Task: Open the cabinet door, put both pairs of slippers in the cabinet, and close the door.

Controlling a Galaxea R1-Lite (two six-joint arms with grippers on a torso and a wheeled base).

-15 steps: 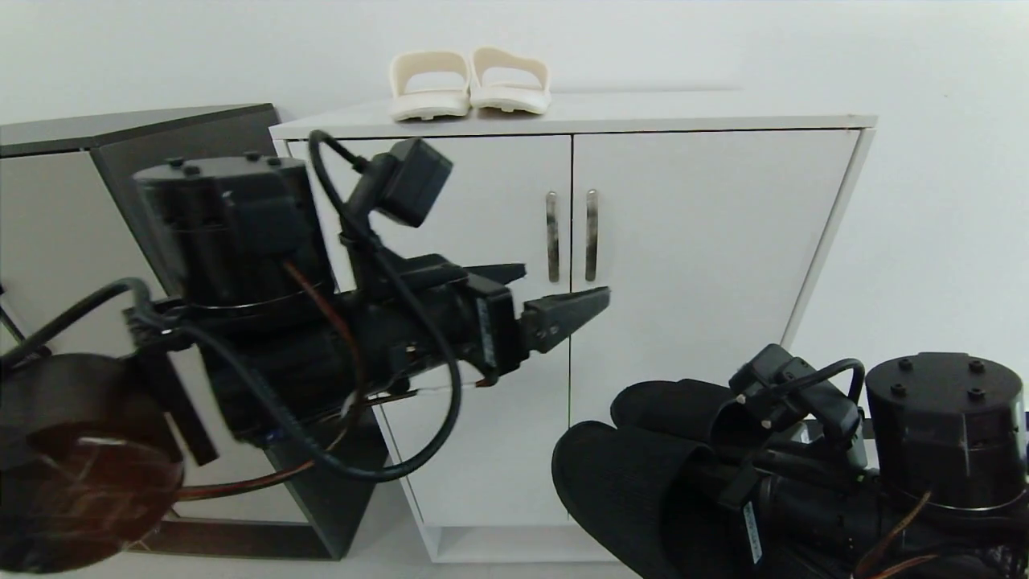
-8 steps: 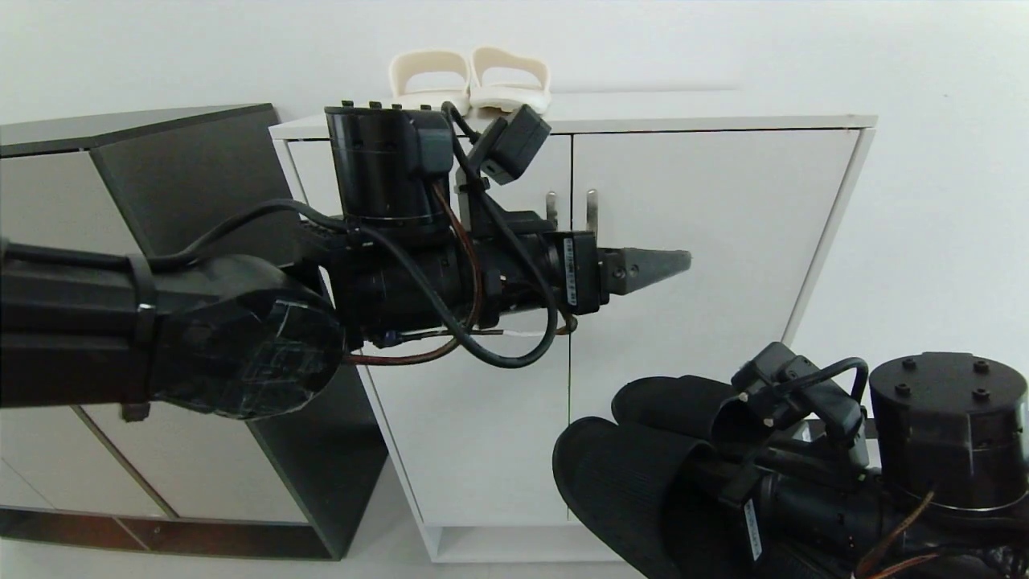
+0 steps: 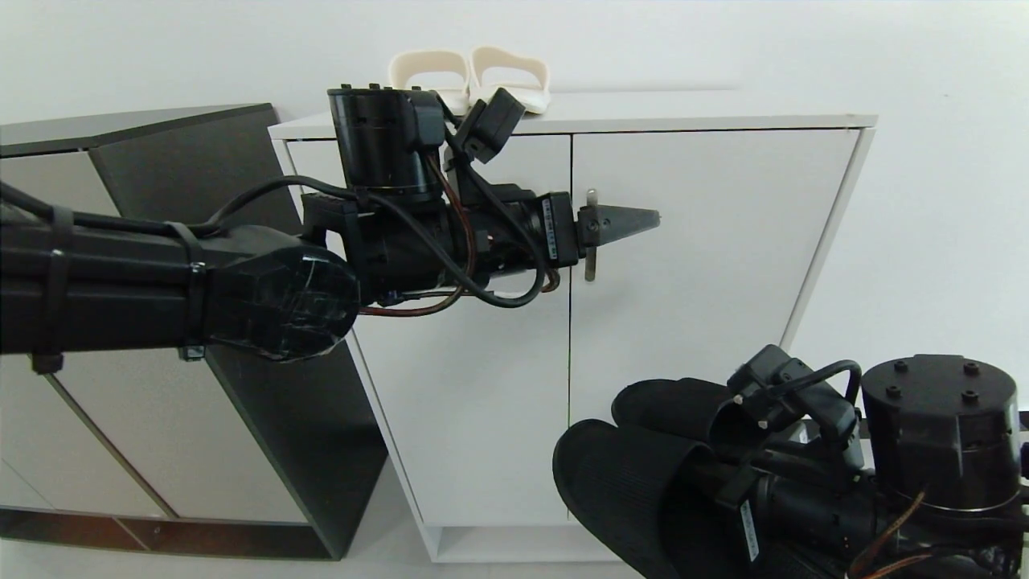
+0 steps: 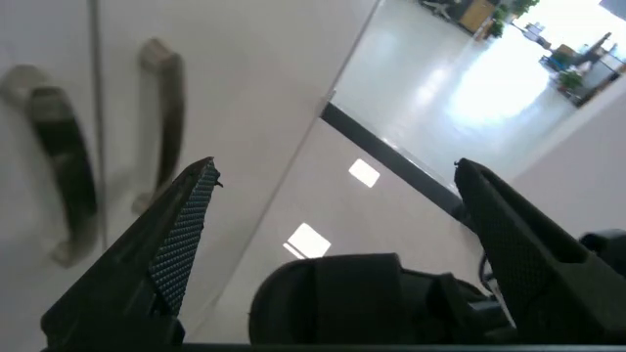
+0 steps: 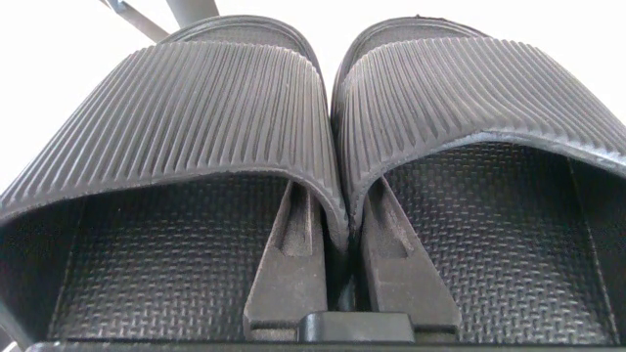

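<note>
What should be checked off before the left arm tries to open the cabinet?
1. Both cabinet doors are shut and ready to be pulled: ok.
2. The left gripper is open, with its fingers spread: ok.
3. A handle sits between the left gripper's fingers: not ok. The handles lie beside one finger.
4. The right gripper pinches the adjoining straps of the black slippers: ok.
5. The black slippers, held low before the right door, are clear of its swing: cannot tell.
6. The white slippers sit on the cabinet top: ok.
</note>
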